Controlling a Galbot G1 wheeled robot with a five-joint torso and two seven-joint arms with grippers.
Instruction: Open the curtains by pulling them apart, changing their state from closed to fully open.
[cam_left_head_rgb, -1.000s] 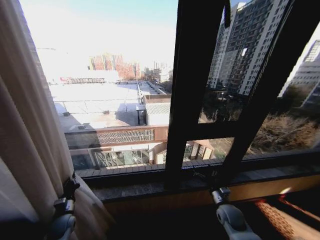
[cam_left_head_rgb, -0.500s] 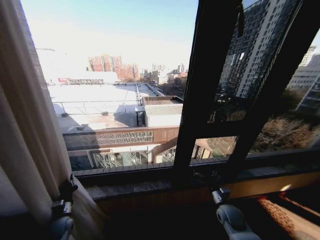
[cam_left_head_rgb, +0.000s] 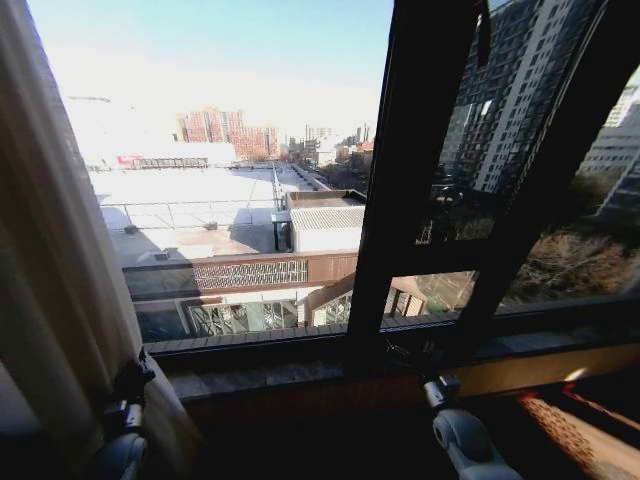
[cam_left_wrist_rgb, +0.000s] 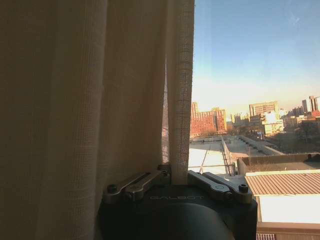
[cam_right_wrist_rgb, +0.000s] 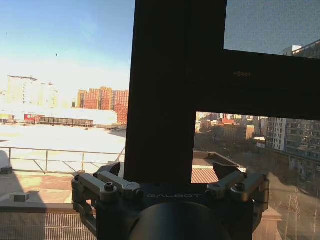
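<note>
The curtains (cam_left_head_rgb: 50, 270) are seen gathered along the left edge of the head view, their top and bottom cut off by the frame, while the rest of the window (cam_left_head_rgb: 240, 150) stands uncovered onto rooftops and towers. At lower left, the left pincer (cam_left_head_rgb: 128, 385) is pressed into the pleats; in the left wrist view the left pincer (cam_left_wrist_rgb: 172, 172) is shown clamped narrow on the hanging edge of the curtains (cam_left_wrist_rgb: 85, 100), the fingertips themselves buried in the fabric. At lower centre-right of the head view, the right pincer (cam_left_head_rgb: 440, 385) is held near the dark window frame (cam_left_head_rgb: 415, 170), just above the sill (cam_left_head_rgb: 300, 372). In the right wrist view the right pincer (cam_right_wrist_rgb: 170, 175) is spread wide and empty before the window frame (cam_right_wrist_rgb: 165, 90). The shadowed area below the sill is hard to make out.
</note>
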